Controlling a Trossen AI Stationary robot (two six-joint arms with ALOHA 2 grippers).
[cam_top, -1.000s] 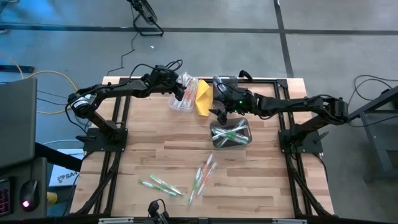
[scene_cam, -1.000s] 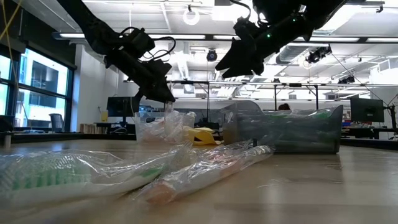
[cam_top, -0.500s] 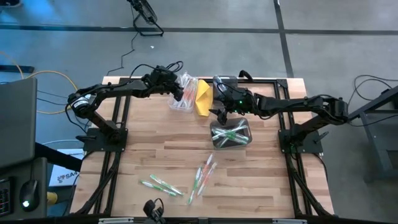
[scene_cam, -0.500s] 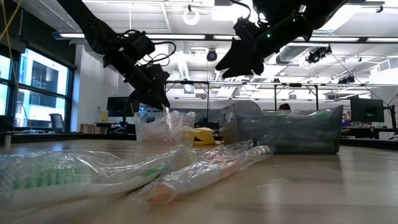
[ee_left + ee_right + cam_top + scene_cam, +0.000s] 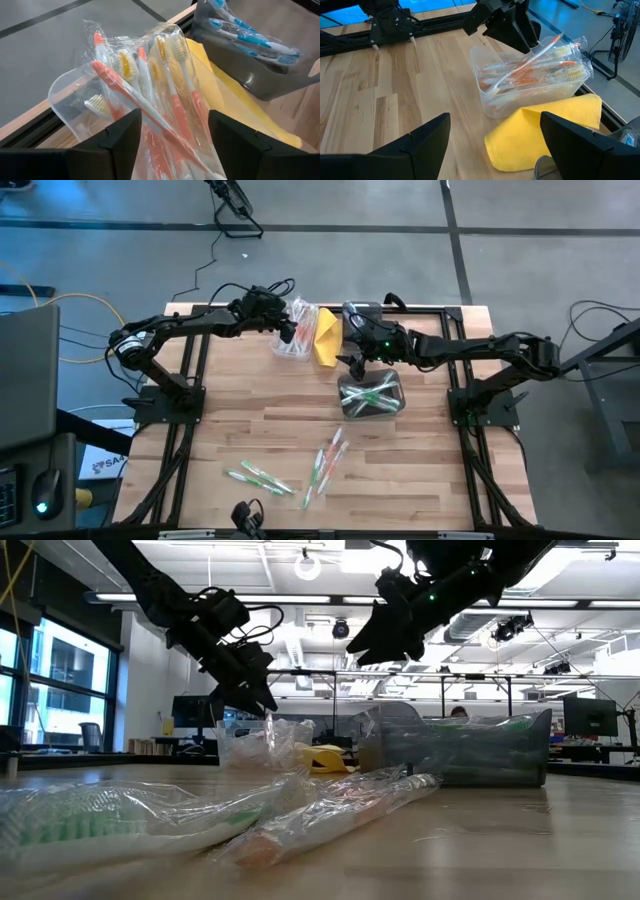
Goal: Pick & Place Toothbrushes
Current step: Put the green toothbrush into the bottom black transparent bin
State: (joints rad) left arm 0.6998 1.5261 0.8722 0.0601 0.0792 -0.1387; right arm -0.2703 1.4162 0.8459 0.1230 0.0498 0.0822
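A clear bin [image 5: 296, 338] at the table's far middle holds several orange-and-white wrapped toothbrushes [image 5: 165, 95]. My left gripper [image 5: 175, 145] hangs open just above the bin's near end, a finger on either side of the brushes. My right gripper [image 5: 355, 366] hangs open above the table between a yellow cloth [image 5: 326, 335] and a dark bin of green toothbrushes [image 5: 371, 396]. Nothing is between its fingers [image 5: 492, 145]. More wrapped toothbrushes [image 5: 328, 460] lie loose on the near part of the table.
A third bin with blue toothbrushes [image 5: 250, 45] stands at the far edge beyond the yellow cloth. A second loose group of toothbrushes [image 5: 258, 477] lies near the front left. Bare wood stretches between the bins and the loose brushes. Black arm frames run along both table sides.
My left gripper has opened above the clear bin and has drawn back slightly toward the table's left. My right gripper has kept still.
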